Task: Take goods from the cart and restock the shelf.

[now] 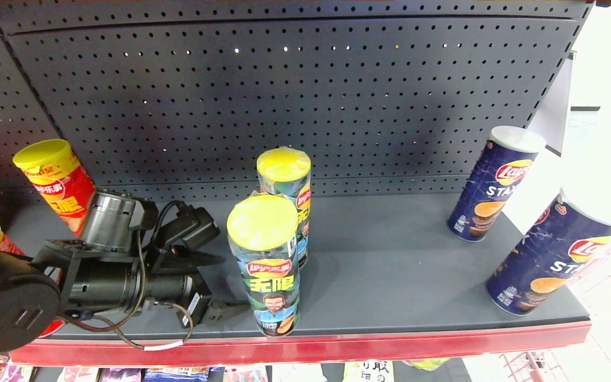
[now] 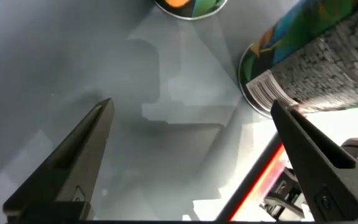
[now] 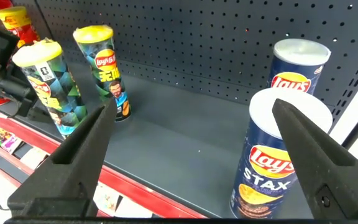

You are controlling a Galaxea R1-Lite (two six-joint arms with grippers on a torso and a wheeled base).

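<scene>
Two chip cans with yellow lids and green labels stand upright mid-shelf, the front can [image 1: 265, 265] near the red edge and the back can [image 1: 286, 196] just behind it. My left gripper [image 1: 226, 284] lies low on the shelf immediately left of the front can, open and holding nothing. In the left wrist view the left gripper [image 2: 191, 104] spreads over bare shelf, with the front can's base [image 2: 278, 81] beside one finger [image 2: 303, 149]. My right gripper [image 3: 191, 107] is open and hangs in front of the shelf's right part, near a blue can [image 3: 272, 162].
Two blue cans [image 1: 499, 180] [image 1: 555, 260] stand at the shelf's right end. Red cans with yellow lids [image 1: 59, 178] stand at the left behind my left arm. The dark shelf [image 1: 390, 265] is bare between the green and blue cans. A pegboard wall [image 1: 284, 95] backs it.
</scene>
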